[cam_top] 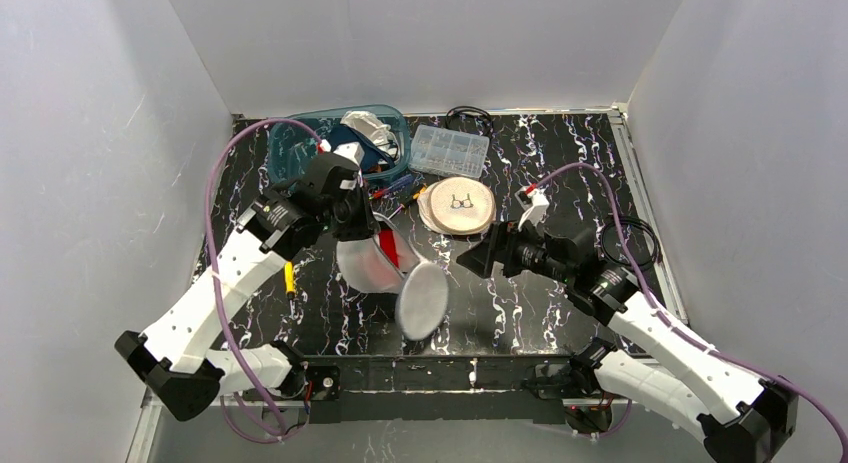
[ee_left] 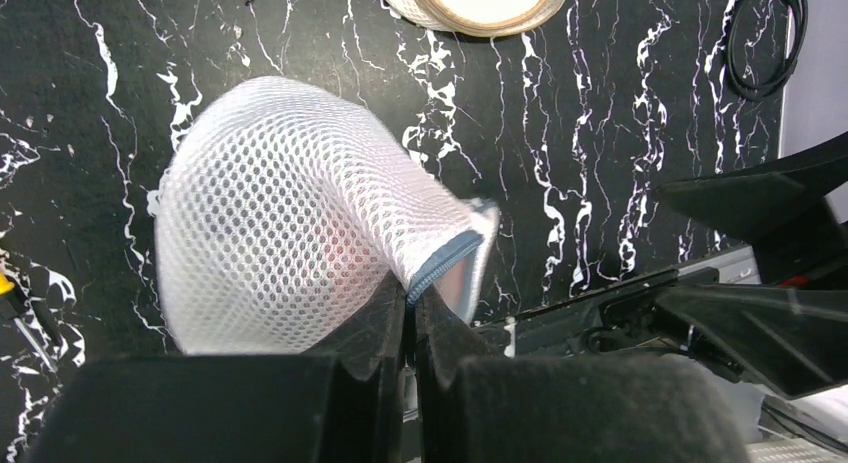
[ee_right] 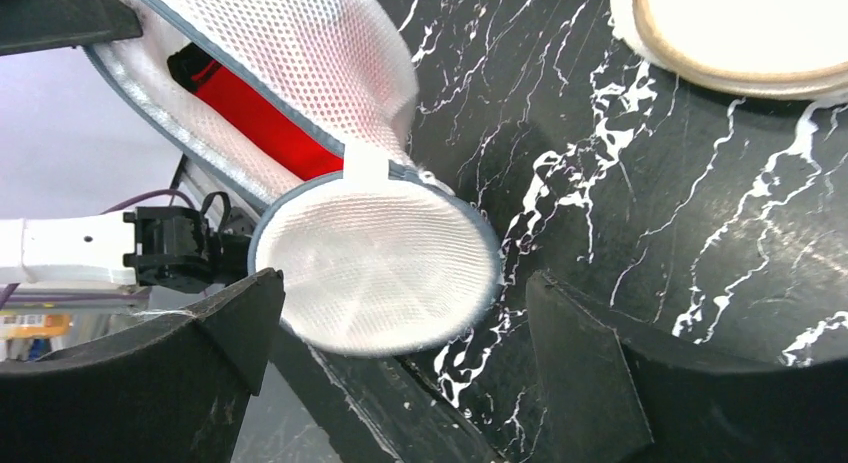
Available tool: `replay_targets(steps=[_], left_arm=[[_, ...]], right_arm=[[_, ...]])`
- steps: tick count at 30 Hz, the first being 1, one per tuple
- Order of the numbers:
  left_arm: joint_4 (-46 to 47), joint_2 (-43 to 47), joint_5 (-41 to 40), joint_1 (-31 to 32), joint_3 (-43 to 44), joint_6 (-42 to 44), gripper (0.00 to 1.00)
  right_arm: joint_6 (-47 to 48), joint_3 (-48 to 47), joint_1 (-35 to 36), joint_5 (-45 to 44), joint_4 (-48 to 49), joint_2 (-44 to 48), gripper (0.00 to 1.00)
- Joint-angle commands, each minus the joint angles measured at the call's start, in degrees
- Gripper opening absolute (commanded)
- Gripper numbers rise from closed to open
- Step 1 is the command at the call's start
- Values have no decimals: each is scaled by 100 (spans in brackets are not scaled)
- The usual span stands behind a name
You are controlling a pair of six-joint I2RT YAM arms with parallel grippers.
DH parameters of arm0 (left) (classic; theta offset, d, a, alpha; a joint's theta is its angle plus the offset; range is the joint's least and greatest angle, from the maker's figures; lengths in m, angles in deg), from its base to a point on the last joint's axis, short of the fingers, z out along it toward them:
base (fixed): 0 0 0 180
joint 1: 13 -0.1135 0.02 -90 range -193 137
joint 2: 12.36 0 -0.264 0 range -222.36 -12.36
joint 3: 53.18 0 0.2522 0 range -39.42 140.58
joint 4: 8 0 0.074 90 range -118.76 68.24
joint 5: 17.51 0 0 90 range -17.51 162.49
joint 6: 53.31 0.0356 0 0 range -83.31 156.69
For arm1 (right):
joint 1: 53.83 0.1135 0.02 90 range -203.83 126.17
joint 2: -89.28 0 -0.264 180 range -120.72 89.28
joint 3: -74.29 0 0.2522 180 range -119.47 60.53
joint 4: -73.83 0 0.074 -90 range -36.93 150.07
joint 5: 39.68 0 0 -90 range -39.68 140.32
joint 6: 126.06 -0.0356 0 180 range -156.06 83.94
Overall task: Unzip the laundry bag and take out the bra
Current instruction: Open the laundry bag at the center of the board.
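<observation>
Laundry bag [cam_top: 372, 266]: white mesh, hanging over mid-worktop [cam_top: 560, 183], long axis slanting far-left to near-right. Its unzipped round flap [cam_top: 422, 300] lies nearest, mouth facing right, red bra [cam_top: 388, 248] inside. The left pincer [ee_left: 410, 305] clamps the zipper rim; the right pincer [cam_top: 472, 260] gapes wide beside the flap. Beyond: flat round cream bag, clear parts box [cam_top: 449, 149], blue bin [cam_top: 300, 148].

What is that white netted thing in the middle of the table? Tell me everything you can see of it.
It is a laundry bag of white mesh, rounded like a drum and edged with a grey-blue zip. It is unzipped: its round end flap hangs open, joined to the body by a small white tab. Red cloth shows inside the opening. The left hand is shut on the zip edge; nothing else visibly grips it.
</observation>
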Motion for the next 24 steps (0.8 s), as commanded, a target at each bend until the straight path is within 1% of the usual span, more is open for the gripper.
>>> replay_targets(steps=[1, 4, 6, 9, 11, 13, 16, 18, 22, 24], left_arm=[[-491, -297, -194, 72, 581, -385, 0], [-811, -571, -177, 84, 1009, -751, 0], [-1152, -825, -208, 89, 1415, -981, 0], [-1840, -1385, -477, 106, 2201, -1241, 0], [-2427, -1835, -727, 107, 2736, -1347, 0], [-3339, -2399, -942, 105, 3375, -1530, 0], [-4265, -3084, -1083, 129, 4251, -1824, 0], [-4408, -3209, -1140, 157, 4383, -2087, 0], [-4028, -2895, -1167, 160, 3928, -2435, 0], [-3977, -2861, -1178, 151, 3911, -2547, 0]], right_arm=[[-406, -87, 151, 131, 434, -168, 98], [-54, -210, 613, -319, 179, -282, 98], [251, -242, 1081, -861, 46, -282, 99], [715, -143, 1707, -1688, -3, -214, 99], [962, -14, 2014, -2041, 119, -126, 99], [1161, 37, 2291, -2352, 273, -98, 99], [1399, -61, 2779, -3280, 366, -346, 99], [1521, -107, 3205, -3931, 611, -521, 99], [1721, -310, 3983, -4992, 958, -1055, 99], [1761, -423, 4267, -5420, 1056, -1366, 99]])
